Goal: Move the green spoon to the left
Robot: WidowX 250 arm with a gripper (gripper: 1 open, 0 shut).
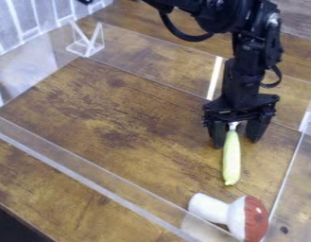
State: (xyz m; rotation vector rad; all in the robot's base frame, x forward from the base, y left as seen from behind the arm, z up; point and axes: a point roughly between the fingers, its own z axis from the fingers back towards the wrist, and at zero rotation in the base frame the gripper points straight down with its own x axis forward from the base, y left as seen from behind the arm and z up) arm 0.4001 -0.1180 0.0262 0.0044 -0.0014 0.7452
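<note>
Yellow-green plastic makes up the long handle of the green spoon (230, 157), which lies flat on the wooden table (107, 104). It sits near the right side of the table, pointing up and down in the picture. Its top end goes under the gripper (237, 128), so the little bowl of the spoon is hidden (mostly the handle shows).

Right over that top end stands the black gripper, pointing straight down. Its two fingers (260, 124) are spread wide, one on each side of the spoon's end. They are not squeezing the spoon. Whether they touch it is too hard to tell.

Above the gripper, the black robot arm (241, 43) goes up and bends off to the top of the picture.

Below the spoon, near the bottom edge, lies a toy mushroom (231, 213) on its side, with a white stem and a red cap. It is apart from the spoon.

Clear plastic walls (82, 175) run around the table. A small clear stand (84, 40) sits far off at the top left.
</note>
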